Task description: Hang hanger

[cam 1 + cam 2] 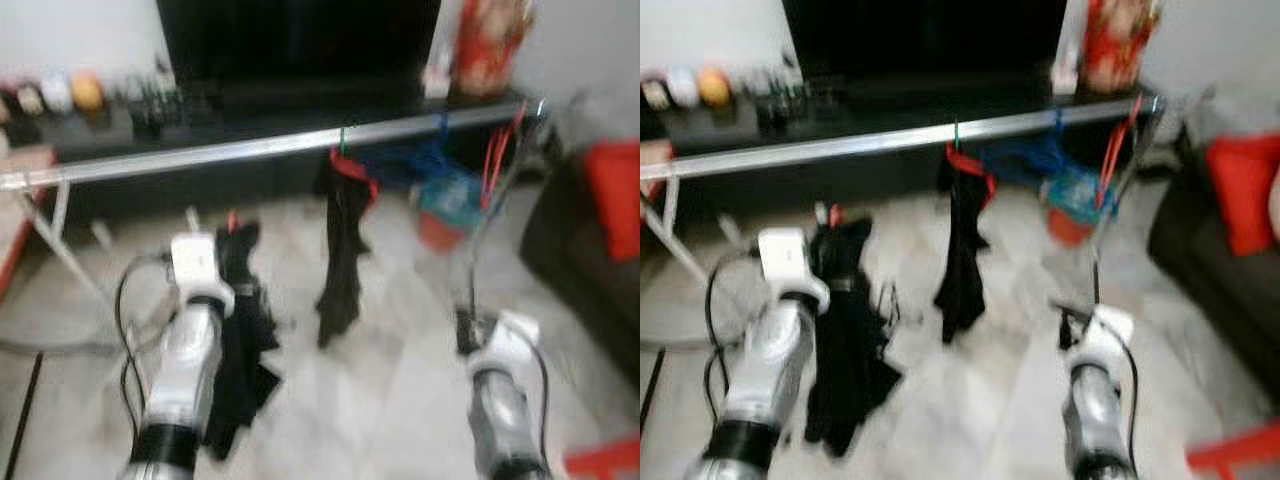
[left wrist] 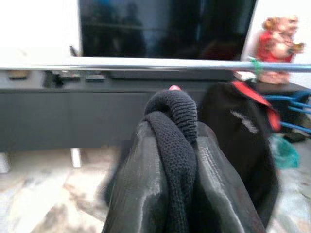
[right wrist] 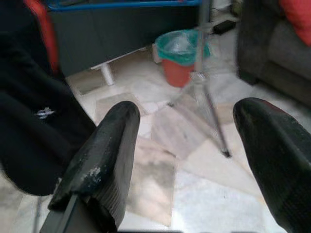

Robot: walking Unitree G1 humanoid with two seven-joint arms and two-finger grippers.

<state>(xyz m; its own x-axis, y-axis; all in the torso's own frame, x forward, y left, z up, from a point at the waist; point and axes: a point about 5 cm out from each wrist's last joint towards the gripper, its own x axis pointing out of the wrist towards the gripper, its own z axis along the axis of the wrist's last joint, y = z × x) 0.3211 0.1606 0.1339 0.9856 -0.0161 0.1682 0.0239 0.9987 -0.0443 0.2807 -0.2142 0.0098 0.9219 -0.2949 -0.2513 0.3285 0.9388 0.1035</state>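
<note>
Our left gripper is pressed together on a black garment — in the left wrist view the two fingers clamp a ribbed knit fold between them, and a small red tip, seemingly the hanger, shows just above the fold. From the head we see that garment drooping from the raised left arm toward the pale tiled floor, below the rail and short of it. Our right gripper is spread wide and holds nothing, its fingers apart over the floor near the rail's tripod leg. The silver rail runs across in front of us, tilted up toward its right end. Near its middle a second black garment hangs on a red hanger; blue hangers and red ones crowd the right end. Behind the rail stands a dark TV bench with a black screen and a red figurine — beyond the tripod, an orange bin with a green liner. A dark sofa with a red cushion sits at right.
</note>
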